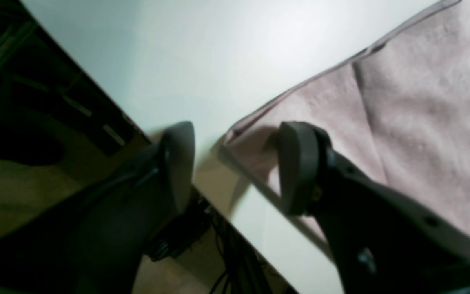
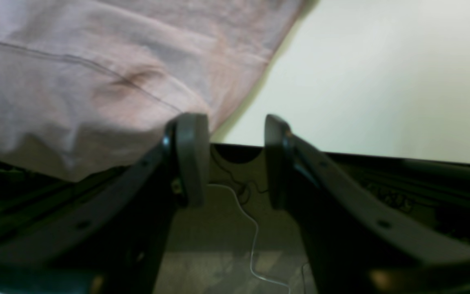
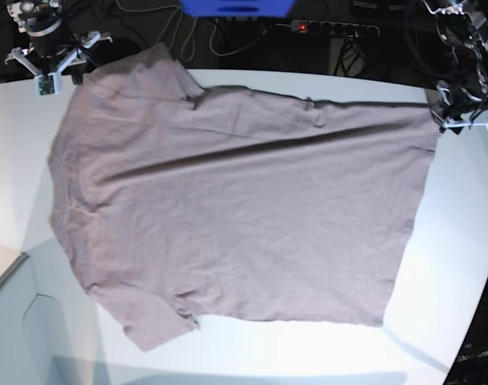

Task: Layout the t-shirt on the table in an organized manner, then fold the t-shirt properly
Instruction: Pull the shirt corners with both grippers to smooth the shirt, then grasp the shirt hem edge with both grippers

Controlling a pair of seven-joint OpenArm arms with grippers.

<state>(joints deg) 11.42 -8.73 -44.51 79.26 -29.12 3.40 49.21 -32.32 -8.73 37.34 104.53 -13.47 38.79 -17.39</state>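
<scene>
You have the t-shirt (image 3: 236, 200) lying spread out flat on the table (image 3: 461, 241), so I think the laying-out part is about done and folding comes next. On the far left, your right gripper (image 2: 235, 159) has its jaws apart and holds nothing. On the far right, your left gripper (image 1: 235, 167) is apart too, at the shirt's corner. The neck is hard to see
</scene>
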